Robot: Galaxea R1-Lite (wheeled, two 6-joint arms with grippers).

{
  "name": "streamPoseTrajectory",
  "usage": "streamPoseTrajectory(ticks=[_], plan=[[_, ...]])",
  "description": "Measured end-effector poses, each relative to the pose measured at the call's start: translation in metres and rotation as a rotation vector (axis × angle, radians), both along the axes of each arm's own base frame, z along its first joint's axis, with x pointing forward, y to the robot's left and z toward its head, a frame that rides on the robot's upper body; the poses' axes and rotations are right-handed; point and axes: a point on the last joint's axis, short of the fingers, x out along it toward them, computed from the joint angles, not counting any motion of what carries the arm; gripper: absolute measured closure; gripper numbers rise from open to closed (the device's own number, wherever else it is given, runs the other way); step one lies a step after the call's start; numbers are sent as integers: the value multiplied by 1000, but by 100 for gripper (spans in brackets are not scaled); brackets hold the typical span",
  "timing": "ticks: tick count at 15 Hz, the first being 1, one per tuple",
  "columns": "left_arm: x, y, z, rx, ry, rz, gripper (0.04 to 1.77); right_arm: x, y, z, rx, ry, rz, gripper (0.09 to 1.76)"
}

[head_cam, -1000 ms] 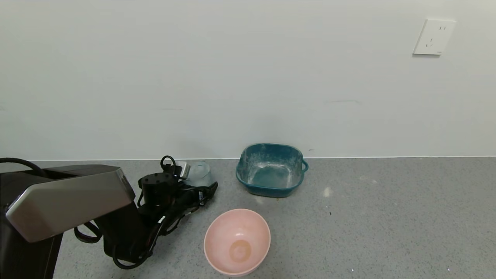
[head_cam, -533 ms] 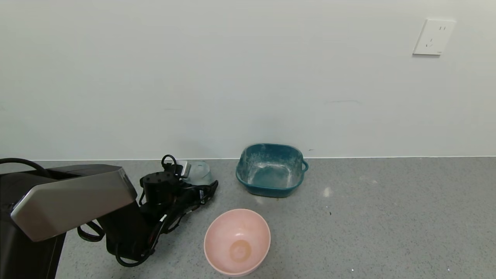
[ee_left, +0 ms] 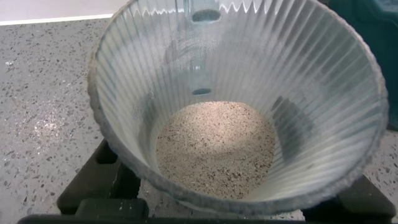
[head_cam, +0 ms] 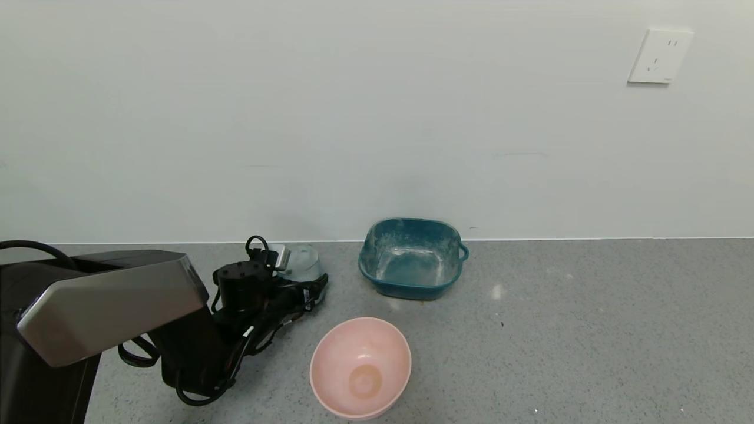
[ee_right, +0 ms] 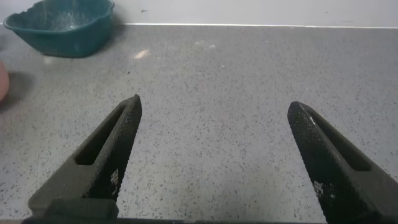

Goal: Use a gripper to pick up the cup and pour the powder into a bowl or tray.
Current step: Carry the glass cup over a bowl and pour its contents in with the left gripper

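One cup (ee_left: pixel 236 106) with powder (ee_left: pixel 214 149) upright between left gripper (head_cam: pixel 306 282) fingers, clamped on it; behind-left of pink bowl (head_cam: pixel 360 365), near teal tray (head_cam: pixel 410 257); right gripper (ee_right: pixel 217 155) spread wide, idle.

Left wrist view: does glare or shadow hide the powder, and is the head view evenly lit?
Left wrist view: the powder shows clearly in the cup, with a bright patch and soft shadow. Head view: even light, with faint shadows under the pink bowl and teal tray.
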Motion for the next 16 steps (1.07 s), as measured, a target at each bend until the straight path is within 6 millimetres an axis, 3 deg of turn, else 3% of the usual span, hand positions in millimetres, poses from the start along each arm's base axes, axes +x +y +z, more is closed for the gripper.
streamPoseTrajectory(ticks=[6, 16], plan=[[-6, 1, 11, 9, 37, 1, 48, 0, 0, 0, 0, 0, 0, 14], [-24, 15, 80, 51, 16, 16, 48, 0, 0, 0, 0, 0, 0, 14]])
